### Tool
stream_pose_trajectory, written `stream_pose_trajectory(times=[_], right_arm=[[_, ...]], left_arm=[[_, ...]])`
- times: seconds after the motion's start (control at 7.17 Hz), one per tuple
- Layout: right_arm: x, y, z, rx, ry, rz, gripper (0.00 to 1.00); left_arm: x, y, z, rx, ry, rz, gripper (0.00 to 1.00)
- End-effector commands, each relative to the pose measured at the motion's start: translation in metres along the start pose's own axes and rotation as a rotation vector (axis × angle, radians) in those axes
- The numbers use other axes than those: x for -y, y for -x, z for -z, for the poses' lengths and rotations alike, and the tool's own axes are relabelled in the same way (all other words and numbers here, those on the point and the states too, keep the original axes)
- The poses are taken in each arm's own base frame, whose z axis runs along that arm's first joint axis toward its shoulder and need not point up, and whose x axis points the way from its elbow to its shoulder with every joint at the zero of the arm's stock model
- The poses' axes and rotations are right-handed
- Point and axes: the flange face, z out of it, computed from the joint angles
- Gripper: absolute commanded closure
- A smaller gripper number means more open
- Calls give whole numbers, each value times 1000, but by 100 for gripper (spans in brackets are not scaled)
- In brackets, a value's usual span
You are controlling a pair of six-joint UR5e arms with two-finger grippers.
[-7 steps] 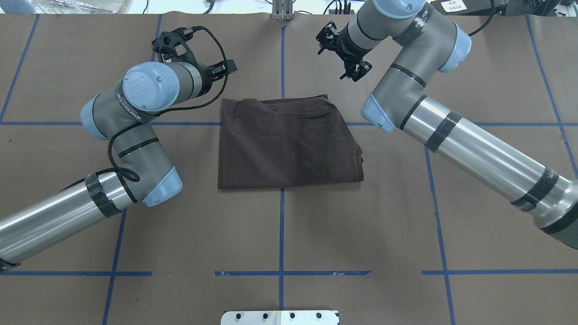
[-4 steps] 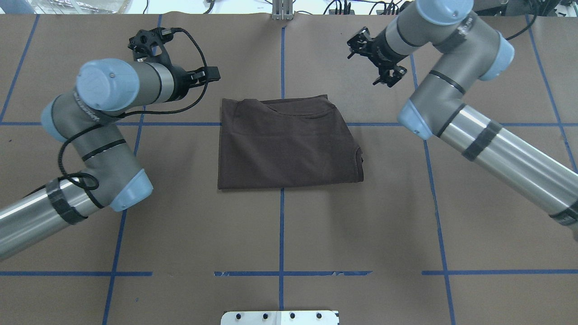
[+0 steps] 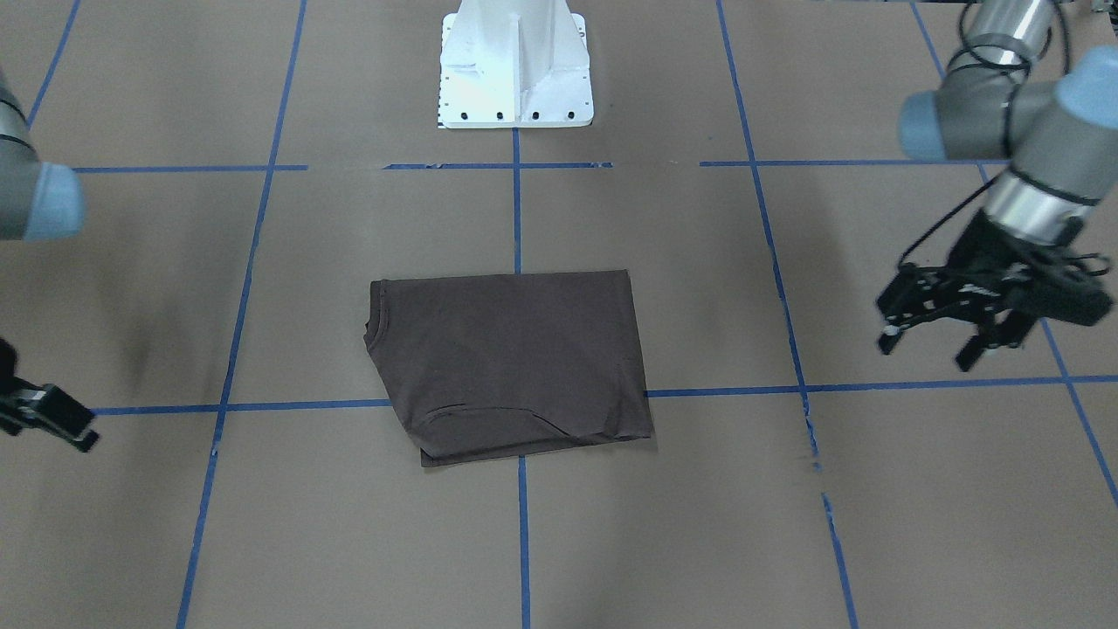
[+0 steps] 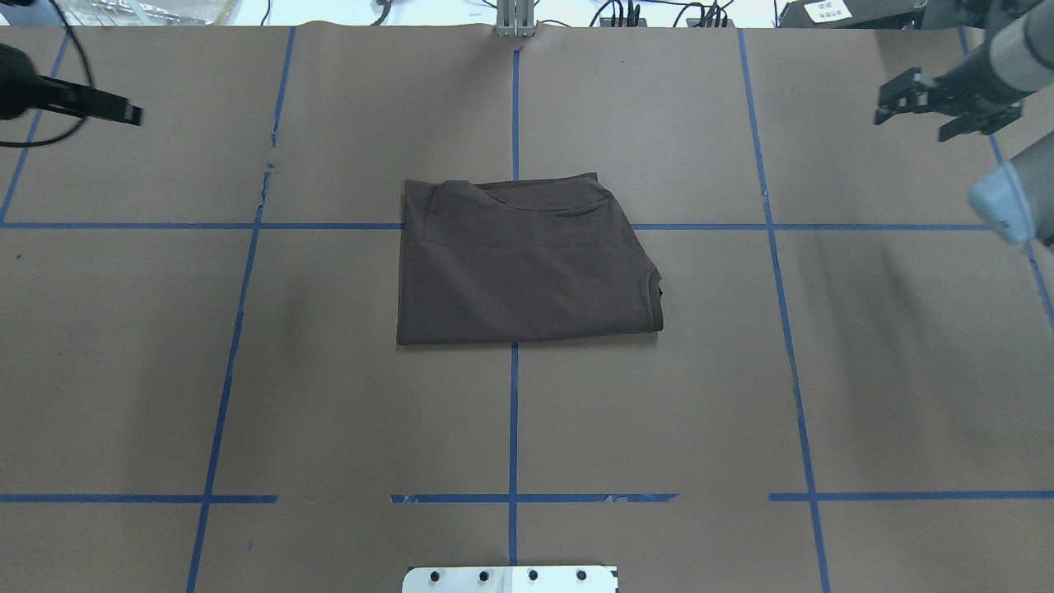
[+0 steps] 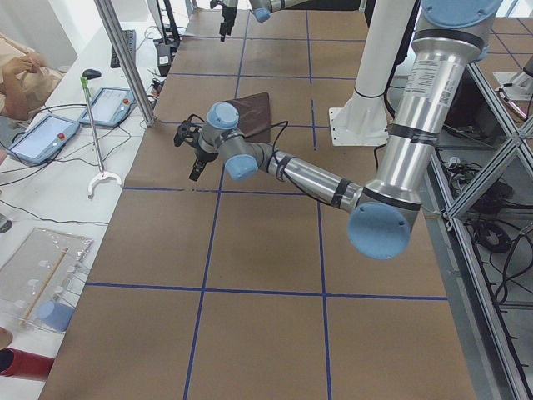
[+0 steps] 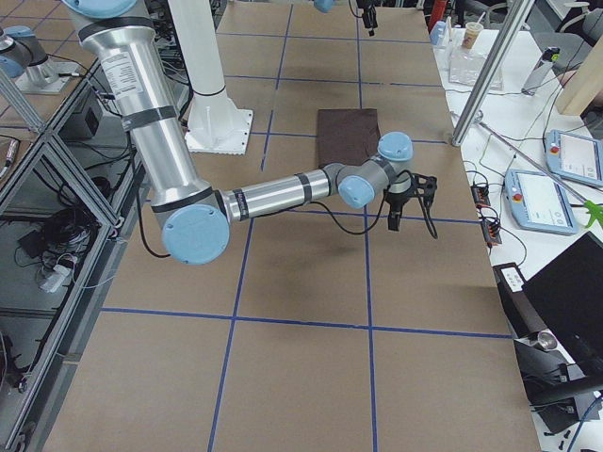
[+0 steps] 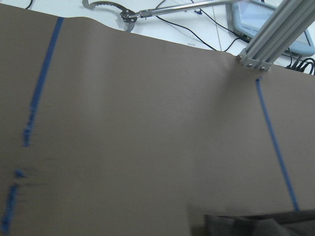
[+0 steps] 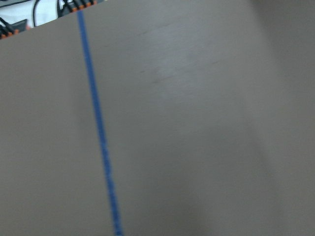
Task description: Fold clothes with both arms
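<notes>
The dark brown T-shirt (image 4: 527, 259) lies folded into a flat rectangle at the table's middle, collar toward the far edge, and nothing touches it. It also shows in the front-facing view as the T-shirt (image 3: 511, 362). My left gripper (image 3: 926, 348) hangs open and empty above the table, well off to the shirt's left. My right gripper (image 4: 910, 123) is open and empty too, near the far right corner. Most of both arms lies outside the overhead view. The wrist views show mostly bare brown table and blue tape.
Blue tape lines (image 4: 512, 412) divide the brown table into squares. The white pedestal base (image 3: 515, 70) stands at the robot's edge. An aluminium post (image 5: 125, 58), control tablets (image 5: 42, 137) and a grabber tool (image 5: 96, 125) sit beyond the far edge.
Both arms have swung outward from beside the shirt's far corners to the table's left and right sides. The shirt has not moved.
</notes>
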Motion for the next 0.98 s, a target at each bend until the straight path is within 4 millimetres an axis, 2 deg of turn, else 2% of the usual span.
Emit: stream_pose_trajectory(times=[0.0, 0.14, 0.28, 0.42, 0.56, 0.84], right_arm=[[9, -137, 69, -87, 76, 159, 0], [-22, -156, 76, -103, 130, 174, 0], [-43, -165, 77, -108, 148, 164, 0], [-57, -175, 70, -79, 177, 142, 0], [-75, -175, 71, -12, 197, 129, 0], [-93, -189, 66, -25, 214, 113, 0]], left_arm=[[-16, 130, 70, 131, 128, -92, 0], [-26, 140, 68, 121, 235, -39, 0], [-32, 149, 77, 103, 298, 26, 0], [-51, 159, 73, 98, 353, 47, 0], [-101, 182, 64, 101, 406, 87, 0], [-152, 173, 85, 90, 396, 33, 0]])
